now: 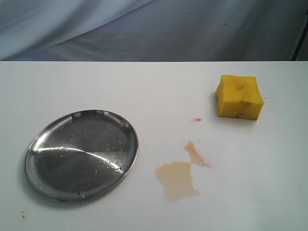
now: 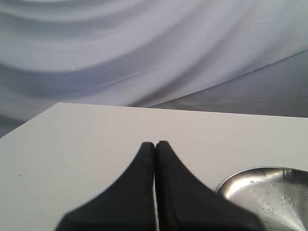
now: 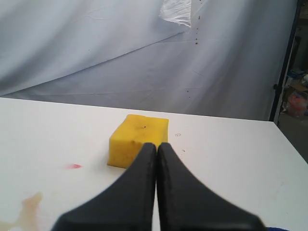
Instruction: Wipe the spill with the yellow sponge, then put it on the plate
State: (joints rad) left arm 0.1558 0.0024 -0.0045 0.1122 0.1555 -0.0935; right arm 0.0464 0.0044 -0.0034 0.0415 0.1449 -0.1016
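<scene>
The yellow sponge (image 1: 239,96) stands on the white table at the right rear, apart from everything else. The tan-brown spill (image 1: 177,179), with a pinkish streak at its upper right edge, lies in front of the middle. The silver plate (image 1: 43,139) rests at the left front. Neither gripper shows in the exterior view. In the right wrist view my right gripper (image 3: 157,145) is shut and empty, short of the sponge (image 3: 132,137), with an edge of the spill (image 3: 30,204) off to one side. My left gripper (image 2: 155,143) is shut and empty beside the plate's rim (image 2: 231,179).
A tiny red dot (image 1: 196,119) marks the table between sponge and spill. A small dark speck (image 1: 22,215) lies near the front left corner. Grey cloth (image 1: 144,29) hangs behind the table's far edge.
</scene>
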